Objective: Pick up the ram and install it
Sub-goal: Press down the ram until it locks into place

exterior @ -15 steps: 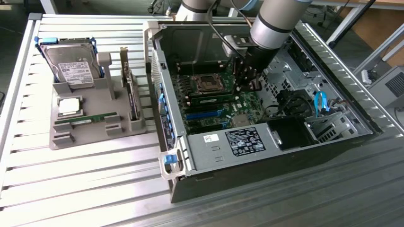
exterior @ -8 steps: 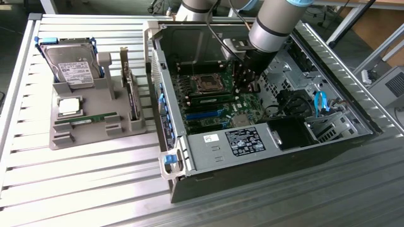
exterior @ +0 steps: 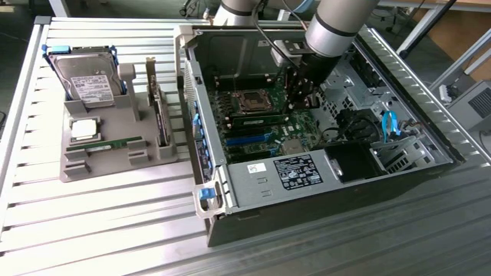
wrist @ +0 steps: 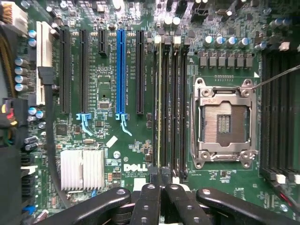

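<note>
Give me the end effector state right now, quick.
End effector: closed, holding nothing visible, poised over the ram stick that stands edge-on in a motherboard slot.

The motherboard (wrist: 126, 140) is dark green, with one blue slot (wrist: 121, 70) between black slots. The heatsink (wrist: 82, 169) is silver and ribbed. The gripper (wrist: 161, 197) is black. The holder (exterior: 115, 152) is grey, the ram (exterior: 103, 146) green, the worktop (exterior: 92, 230) striped silver.
</note>
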You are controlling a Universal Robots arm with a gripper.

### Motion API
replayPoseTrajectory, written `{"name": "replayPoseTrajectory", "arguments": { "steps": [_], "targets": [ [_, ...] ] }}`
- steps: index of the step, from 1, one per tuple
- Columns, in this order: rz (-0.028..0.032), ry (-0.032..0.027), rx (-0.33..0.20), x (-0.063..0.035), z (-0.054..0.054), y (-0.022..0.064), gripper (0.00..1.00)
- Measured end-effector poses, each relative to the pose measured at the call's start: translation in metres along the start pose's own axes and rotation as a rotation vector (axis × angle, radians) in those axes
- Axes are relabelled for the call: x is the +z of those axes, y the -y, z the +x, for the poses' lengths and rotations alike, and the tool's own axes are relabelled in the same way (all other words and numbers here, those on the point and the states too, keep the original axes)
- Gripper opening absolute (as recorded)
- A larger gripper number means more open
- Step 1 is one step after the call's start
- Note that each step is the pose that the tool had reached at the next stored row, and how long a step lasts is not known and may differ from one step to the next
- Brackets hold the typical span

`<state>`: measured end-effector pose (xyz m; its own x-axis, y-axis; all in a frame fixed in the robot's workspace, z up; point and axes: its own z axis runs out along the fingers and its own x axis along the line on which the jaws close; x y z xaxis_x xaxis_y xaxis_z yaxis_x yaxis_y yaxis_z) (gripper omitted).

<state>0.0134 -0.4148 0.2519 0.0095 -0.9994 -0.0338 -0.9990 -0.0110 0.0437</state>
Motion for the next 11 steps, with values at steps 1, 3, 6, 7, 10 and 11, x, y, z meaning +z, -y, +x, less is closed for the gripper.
{"name": "replayPoseTrajectory", "arguments": {
  "steps": [1, 3, 6, 7, 10, 11],
  "targets": [
    [0.0000, 0.0000, 0.000, -0.0046, 0.000, -0.0005, 0.09],
    [0.0014, 0.0002, 0.000, -0.0046, 0.000, -0.0061, 0.09],
    [0.0058, -0.0001, 0.000, -0.0040, 0.000, -0.0220, 0.09],
    [0.0064, -0.0002, 0.000, -0.0038, 0.000, -0.0263, 0.09],
    [0.0072, -0.0001, -0.001, -0.0034, -0.001, -0.0359, 0.09],
    [0.0075, 0.0000, -0.001, -0.0032, -0.001, -0.0402, 0.09]
  ]
}}
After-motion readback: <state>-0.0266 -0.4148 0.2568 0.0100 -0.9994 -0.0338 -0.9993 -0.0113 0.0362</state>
